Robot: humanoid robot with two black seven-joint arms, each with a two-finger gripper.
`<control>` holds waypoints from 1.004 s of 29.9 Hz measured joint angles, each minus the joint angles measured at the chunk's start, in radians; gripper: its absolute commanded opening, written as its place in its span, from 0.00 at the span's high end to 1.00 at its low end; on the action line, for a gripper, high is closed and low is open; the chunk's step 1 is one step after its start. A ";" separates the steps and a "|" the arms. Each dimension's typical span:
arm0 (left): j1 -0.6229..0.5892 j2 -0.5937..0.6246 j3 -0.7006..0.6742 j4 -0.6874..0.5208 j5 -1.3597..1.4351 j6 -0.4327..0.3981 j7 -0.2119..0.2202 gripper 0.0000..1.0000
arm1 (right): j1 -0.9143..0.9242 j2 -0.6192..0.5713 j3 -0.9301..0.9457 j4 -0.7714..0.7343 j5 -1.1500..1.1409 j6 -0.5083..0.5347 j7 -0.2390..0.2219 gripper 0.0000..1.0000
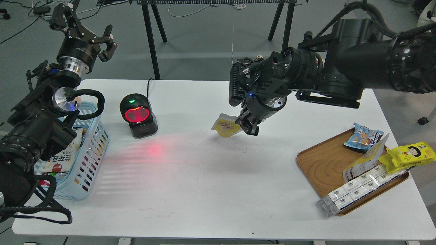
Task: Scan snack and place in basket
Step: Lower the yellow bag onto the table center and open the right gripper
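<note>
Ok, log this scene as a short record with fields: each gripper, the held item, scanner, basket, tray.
right gripper: shut on yellow snack pouch, above the table
left gripper: open, empty, raised beyond the table's far left corner
barcode scanner: red window lit, green light on top
blue basket: at the table's left edge, holds packaged snacks
wooden tray: at the right, holds several snack packs
</note>
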 measured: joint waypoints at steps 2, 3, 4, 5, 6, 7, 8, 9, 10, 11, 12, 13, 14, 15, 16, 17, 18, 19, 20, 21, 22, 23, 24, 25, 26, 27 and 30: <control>0.001 0.000 0.000 0.001 0.000 0.000 0.000 0.00 | -0.001 0.000 0.000 -0.001 0.003 0.001 0.000 1.00; 0.001 -0.001 0.000 0.001 0.000 0.000 0.000 0.00 | -0.001 0.000 0.000 -0.001 0.006 0.001 0.000 1.00; 0.001 -0.001 0.000 0.000 0.000 0.000 0.000 0.00 | -0.001 0.000 0.000 -0.001 0.010 0.001 0.000 1.00; 0.001 -0.001 0.000 0.000 0.000 0.000 0.000 0.00 | -0.001 0.000 0.000 -0.001 0.013 0.001 0.000 1.00; 0.002 -0.001 0.000 0.000 0.000 0.000 0.000 0.00 | -0.001 0.000 0.000 -0.001 0.016 0.001 0.000 1.00; 0.001 -0.001 0.000 0.000 0.000 0.000 0.000 0.00 | -0.001 0.000 0.000 -0.001 0.017 0.001 0.000 1.00; 0.002 -0.001 0.000 0.000 0.000 0.000 0.000 0.00 | -0.001 0.000 0.000 0.001 0.019 0.002 0.000 1.00; 0.002 -0.002 0.000 0.000 0.000 0.000 0.000 0.00 | -0.001 0.000 0.000 0.004 0.019 0.002 0.000 1.00; 0.002 -0.002 0.000 0.000 0.000 0.000 0.000 0.00 | -0.001 0.000 0.000 0.006 0.019 0.002 0.000 1.00; 0.002 -0.002 0.000 0.000 0.000 0.000 0.000 0.00 | -0.001 0.000 0.000 0.007 0.019 0.002 0.000 1.00; 0.002 -0.002 0.000 0.000 0.000 0.000 0.000 0.00 | -0.001 0.000 0.000 0.008 0.019 0.002 0.000 1.00; 0.002 -0.002 0.000 0.000 0.000 0.000 0.000 0.00 | -0.001 0.000 0.000 0.008 0.019 0.002 0.000 1.00; 0.002 -0.002 0.000 0.000 0.000 0.000 0.000 0.00 | -0.001 0.000 0.000 0.009 0.019 0.002 0.000 1.00; 0.002 -0.001 0.000 0.000 0.000 0.000 0.000 0.00 | -0.001 0.000 0.000 0.010 0.019 0.002 0.000 1.00; 0.002 -0.001 0.000 0.000 0.000 0.000 0.000 0.00 | -0.001 0.000 0.000 0.011 0.018 0.002 0.000 1.00; 0.002 -0.001 0.000 0.000 0.000 0.000 0.000 0.00 | -0.002 0.000 0.000 0.013 0.018 0.002 0.000 1.00; 0.002 -0.001 0.000 0.000 0.000 0.000 0.000 0.00 | -0.002 0.000 0.000 0.018 0.018 0.002 0.000 1.00; 0.002 0.000 0.000 0.000 -0.001 0.000 0.000 0.00 | -0.002 0.000 0.000 0.023 0.018 0.002 0.000 1.00; 0.002 0.000 0.000 0.000 -0.001 0.000 0.000 0.00 | -0.002 0.000 0.000 0.031 0.018 0.002 0.000 1.00; 0.003 0.000 0.000 0.000 -0.001 0.000 0.000 0.00 | -0.001 0.000 0.000 0.040 0.019 0.002 0.000 1.00; 0.004 0.000 0.000 0.000 -0.001 0.000 0.000 0.00 | 0.000 0.000 0.000 0.050 0.019 0.002 0.000 1.00; 0.005 0.000 -0.001 0.000 -0.001 0.000 0.000 0.00 | 0.001 0.000 0.000 0.059 0.020 0.001 0.000 1.00; 0.006 0.000 -0.001 0.000 -0.001 0.000 0.000 0.00 | 0.002 0.000 0.000 0.066 0.021 0.001 0.000 1.00; 0.007 0.000 -0.001 0.000 -0.001 0.000 0.000 0.00 | 0.002 0.000 0.000 0.070 0.022 0.001 0.000 1.00; 0.007 0.000 -0.001 0.000 -0.001 0.000 0.000 0.00 | 0.002 0.000 0.000 0.072 0.023 0.001 0.000 1.00; 0.007 0.000 -0.001 0.000 -0.001 0.000 0.000 0.00 | 0.001 0.000 0.000 0.073 0.024 0.000 0.000 1.00; 0.008 -0.003 -0.002 0.000 -0.001 0.000 -0.001 0.00 | -0.002 0.000 0.002 0.074 0.025 0.000 0.000 1.00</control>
